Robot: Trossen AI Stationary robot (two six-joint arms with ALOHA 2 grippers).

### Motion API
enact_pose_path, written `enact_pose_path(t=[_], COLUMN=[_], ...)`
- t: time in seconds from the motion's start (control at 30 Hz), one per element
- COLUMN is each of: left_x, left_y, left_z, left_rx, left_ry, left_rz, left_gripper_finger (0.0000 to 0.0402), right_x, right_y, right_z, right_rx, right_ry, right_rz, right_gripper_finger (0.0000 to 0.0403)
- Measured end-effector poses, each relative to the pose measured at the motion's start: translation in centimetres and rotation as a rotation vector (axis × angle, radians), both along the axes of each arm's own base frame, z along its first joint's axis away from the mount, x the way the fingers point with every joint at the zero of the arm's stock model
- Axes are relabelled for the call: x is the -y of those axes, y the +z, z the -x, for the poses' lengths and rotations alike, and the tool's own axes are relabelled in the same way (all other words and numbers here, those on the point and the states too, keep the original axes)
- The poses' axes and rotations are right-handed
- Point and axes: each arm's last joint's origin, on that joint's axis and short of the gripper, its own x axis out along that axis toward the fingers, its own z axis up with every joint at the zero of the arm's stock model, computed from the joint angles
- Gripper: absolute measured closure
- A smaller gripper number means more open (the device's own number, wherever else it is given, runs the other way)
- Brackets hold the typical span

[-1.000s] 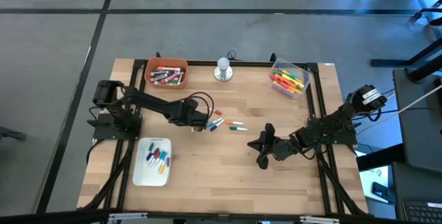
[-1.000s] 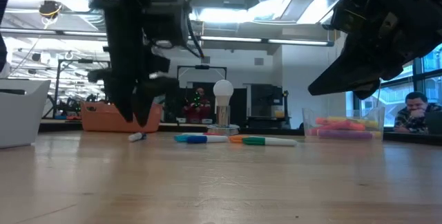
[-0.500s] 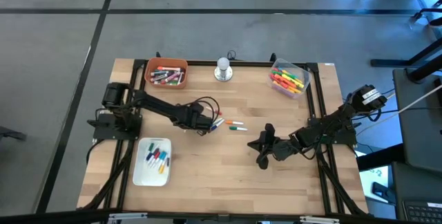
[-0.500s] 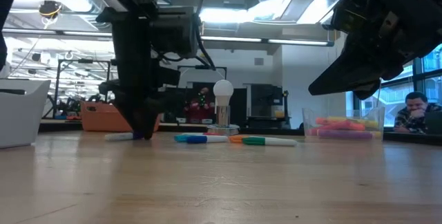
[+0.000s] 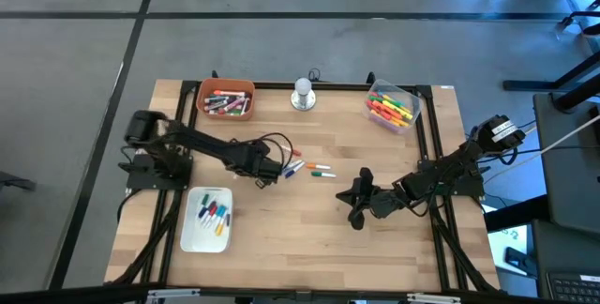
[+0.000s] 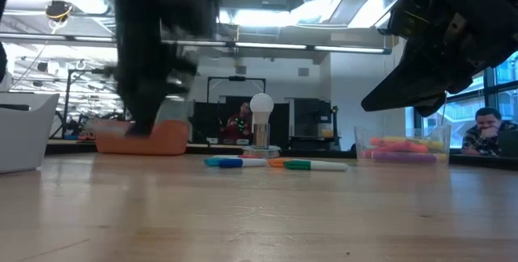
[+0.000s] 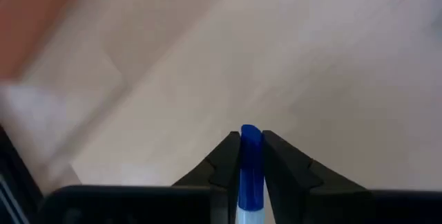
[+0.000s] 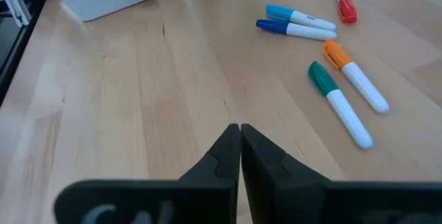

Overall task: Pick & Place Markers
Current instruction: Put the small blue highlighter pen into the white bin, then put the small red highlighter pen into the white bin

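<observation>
Left fingers [image 7: 228, 156] clamp blue marker [image 7: 250, 165]

left arm [image 5: 202, 144]: dark, slim jointed links rising from a black base block at the table's left edge; rounded black motor housing at the shoulder; a thin black cable loops loose above the wrist
left gripper [image 7: 251, 156]: two matte black fingers, wedge-shaped, tapering to narrow tips; a wide black housing behind them
right arm [image 5: 450, 173]: dark jointed links; a pale label patch on the black housing at its far end, near the table's right edge
right gripper [image 8: 239, 148]: two matte black fingers with angular, faceted sides; broad black body behind, faint pale lettering on it
</observation>
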Motion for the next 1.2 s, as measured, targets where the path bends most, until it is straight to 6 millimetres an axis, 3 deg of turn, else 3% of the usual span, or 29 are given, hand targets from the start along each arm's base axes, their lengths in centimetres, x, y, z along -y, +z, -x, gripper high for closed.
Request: enact_pose_path(t=[0.23, 0.4, 0.6, 0.83, 1.2], left_x=[3.6, 6.5, 9.9, 12.8, 12.5], left_y=[8.5, 11.0, 10.3, 7.8, 7.5], left_z=[3.5, 7.3, 10.2, 11.2, 10.7], left_rx=[0.181, 0.246, 0.263, 0.244, 0.235], left_ry=[-0.026, -0.08, -0.051, -0.1, -0.142], left_rz=[-0.058, 0.051, 0.125, 0.126, 0.077], left_gripper_finger=[0.0369, 0.0377, 0.0378, 0.0376, 0.0319], right_x=[0.0, 0.1, 0.1, 0.1, 0.2], right_y=[-0.1, -0.2, -0.2, -0.2, -0.2], right_z=[0.0, 0.1, 0.1, 0.1, 0.1], right_rx=[-0.006, -0.016, -0.015, -0.014, -0.009], right_ry=[-0.005, -0.012, -0.02, -0.021, -0.037], right_rz=[-0.005, -0.009, -0.022, -0.025, 0.001], right_gripper_finger=[0.0389, 0.0389, 0.0389, 0.0389, 0.0389])
